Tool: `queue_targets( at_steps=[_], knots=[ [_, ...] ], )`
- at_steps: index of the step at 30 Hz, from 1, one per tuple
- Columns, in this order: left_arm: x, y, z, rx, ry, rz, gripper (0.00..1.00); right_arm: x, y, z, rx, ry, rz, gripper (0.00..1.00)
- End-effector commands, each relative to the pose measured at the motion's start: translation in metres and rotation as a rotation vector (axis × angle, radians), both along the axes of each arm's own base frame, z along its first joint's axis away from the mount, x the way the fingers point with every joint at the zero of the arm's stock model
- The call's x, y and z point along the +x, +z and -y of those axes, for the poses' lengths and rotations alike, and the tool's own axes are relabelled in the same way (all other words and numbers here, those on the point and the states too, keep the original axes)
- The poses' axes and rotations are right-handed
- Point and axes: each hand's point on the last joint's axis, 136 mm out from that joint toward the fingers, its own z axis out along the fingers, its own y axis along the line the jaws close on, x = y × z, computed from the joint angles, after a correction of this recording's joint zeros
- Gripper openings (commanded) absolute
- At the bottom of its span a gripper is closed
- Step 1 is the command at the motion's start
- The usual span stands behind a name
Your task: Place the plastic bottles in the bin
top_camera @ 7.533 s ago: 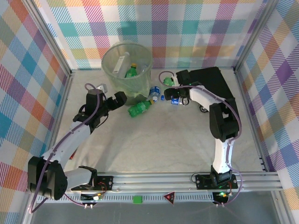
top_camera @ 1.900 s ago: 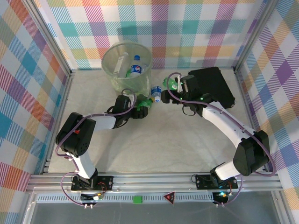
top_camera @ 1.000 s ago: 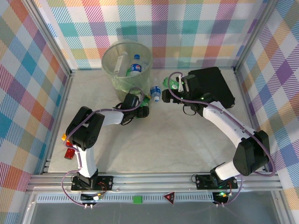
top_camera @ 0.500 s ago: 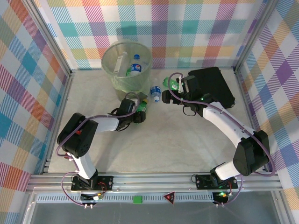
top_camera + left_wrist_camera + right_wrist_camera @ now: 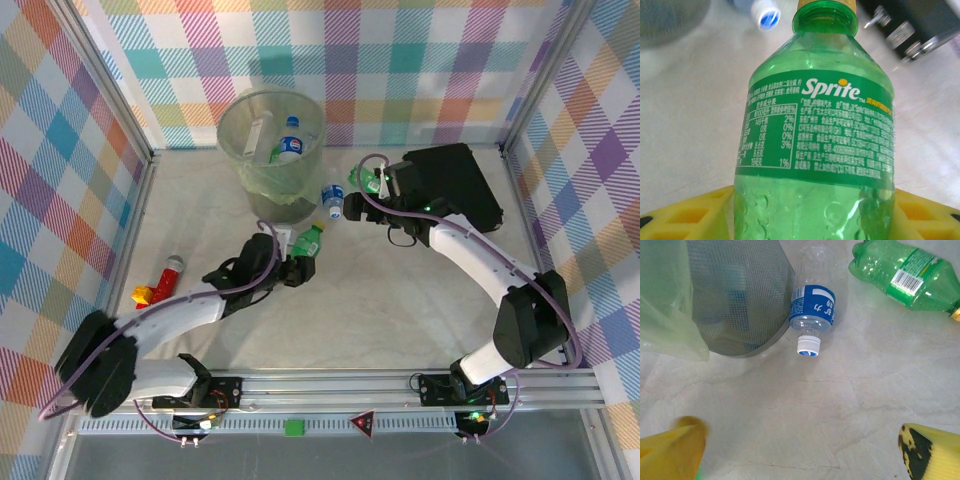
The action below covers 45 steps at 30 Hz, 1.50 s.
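**Left wrist view:** the green bottle is cut off at its base by the lower edge and hides the inner faces of my left fingers. The blue cap beyond is blurred.

**Right wrist view:** the bin is cropped at the top, and one of my right fingers is blurred.
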Motion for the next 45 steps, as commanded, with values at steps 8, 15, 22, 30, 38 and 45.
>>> queue_targets(
  at_steps=[8, 15, 22, 30, 38, 45],
  knots=[
    [0.017, 0.161, -0.006, -0.101, 0.055, 0.303, 0.48, -0.006, -0.014, -0.008, 0.067, 0.012, -0.060, 0.99],
    [0.064, 0.227, -0.011, -0.009, 0.136, 0.465, 0.47, -0.016, -0.009, -0.007, 0.071, 0.043, -0.054, 0.99],
    [0.124, 0.241, -0.044, 0.085, 0.250, 0.441, 0.46, -0.026, -0.007, 0.002, 0.060, 0.039, -0.025, 0.99],
    [0.178, 0.219, -0.094, 0.152, 0.357, 0.305, 0.48, -0.032, -0.005, 0.007, 0.057, 0.031, -0.007, 0.99],
    [0.210, 0.182, -0.112, 0.200, 0.355, 0.150, 0.49, -0.027, -0.002, 0.005, 0.026, 0.049, -0.014, 0.99],
    [0.226, 0.171, -0.106, 0.198, 0.335, 0.095, 0.74, -0.025, -0.002, 0.006, 0.013, 0.044, -0.016, 0.99]
  ],
)
